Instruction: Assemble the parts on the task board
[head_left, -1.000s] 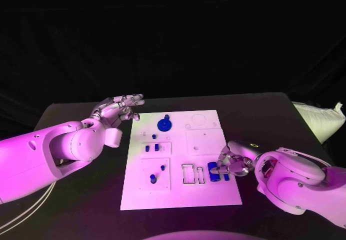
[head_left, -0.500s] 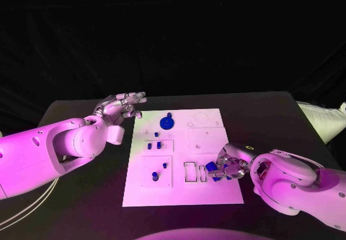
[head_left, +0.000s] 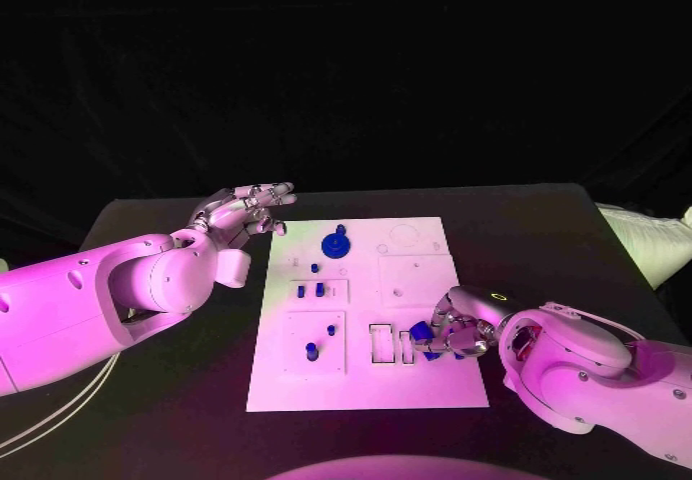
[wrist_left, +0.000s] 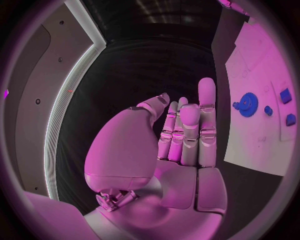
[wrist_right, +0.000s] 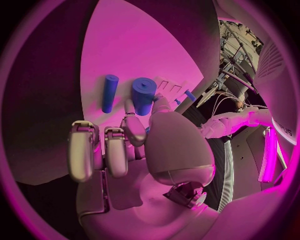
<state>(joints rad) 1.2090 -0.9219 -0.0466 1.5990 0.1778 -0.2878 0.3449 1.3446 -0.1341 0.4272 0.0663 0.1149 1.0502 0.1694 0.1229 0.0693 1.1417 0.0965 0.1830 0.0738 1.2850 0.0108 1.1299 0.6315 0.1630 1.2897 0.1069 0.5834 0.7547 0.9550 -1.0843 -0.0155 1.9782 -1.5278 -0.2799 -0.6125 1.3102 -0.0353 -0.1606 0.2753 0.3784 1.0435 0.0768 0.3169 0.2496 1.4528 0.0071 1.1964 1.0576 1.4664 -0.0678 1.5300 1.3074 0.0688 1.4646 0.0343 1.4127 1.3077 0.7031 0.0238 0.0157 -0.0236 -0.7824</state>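
Since a second ago the right hand (head_left: 450, 335) has crept a little lower and nearer the board's near half, carrying its blue piece along; the left hand (head_left: 242, 214) has barely moved.

Largest is the black table (head_left: 159, 400), and on its middle lies the white task board (head_left: 418, 385). The left arm (head_left: 101, 300) comes in over the table's left side, its hand raised just off the board's far left corner, fingers straight and apart, nothing in them; the left wrist view shows the same hand (wrist_left: 181, 135) flat and released. The right arm (head_left: 591, 365) reaches in from beyond the board's right edge, its hand over that edge near the rectangular slots (head_left: 387, 343). In the right wrist view that hand (wrist_right: 125, 145) pinches a short blue cylinder (wrist_right: 143, 96) at its fingertips, with a thinner blue peg (wrist_right: 109, 93) just beside it on the board. On the far part of the board sits the blue gear (head_left: 336, 245). Smaller blue parts (head_left: 309, 291) stand in the left recesses, two more (head_left: 310, 350) nearer.
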